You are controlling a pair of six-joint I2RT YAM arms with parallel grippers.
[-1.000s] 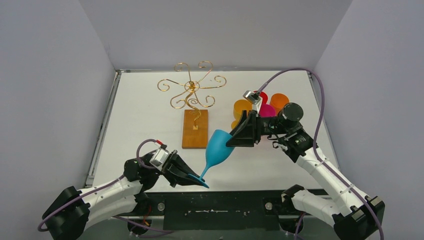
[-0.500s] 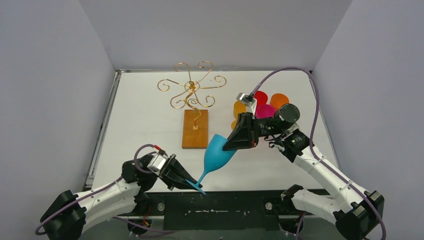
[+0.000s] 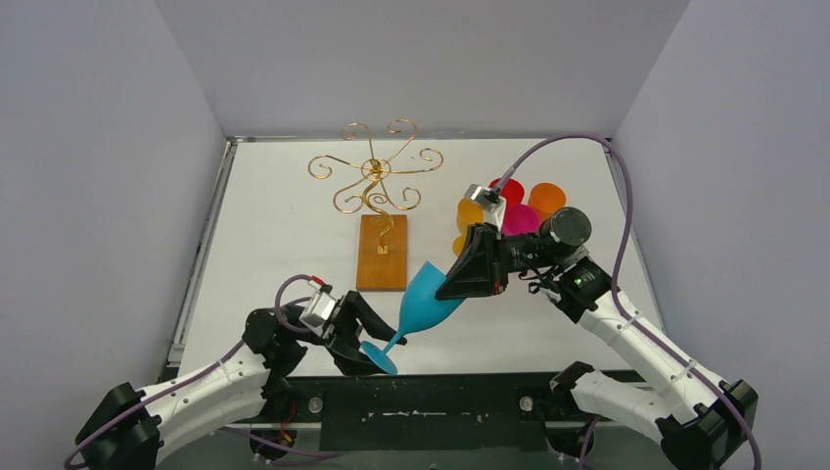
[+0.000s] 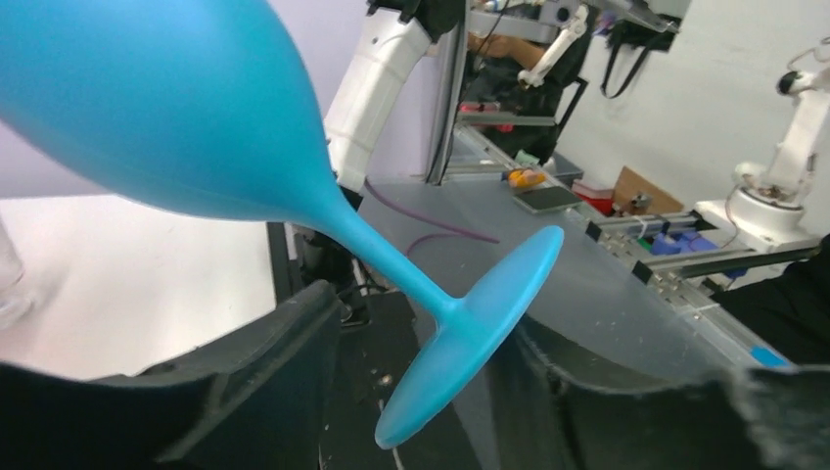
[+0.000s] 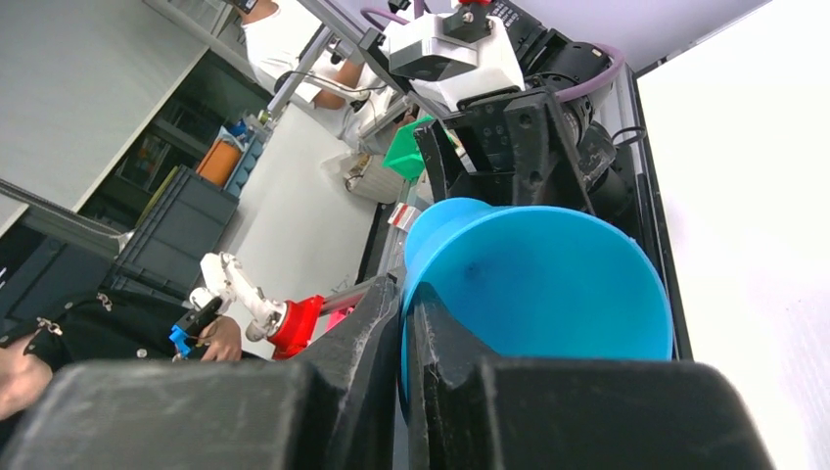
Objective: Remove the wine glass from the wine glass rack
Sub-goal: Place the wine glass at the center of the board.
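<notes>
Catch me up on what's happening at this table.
A matte blue wine glass is held tilted near the front of the workspace. The right end effector is clamped on the rim of its bowl. The left end effector has its jaws open on either side of the foot, not gripping it. The thin gold wire wine glass rack, on a flat wooden base, stands further back with no glass on it. A cluster of orange, red and pink cups sits to its right.
</notes>
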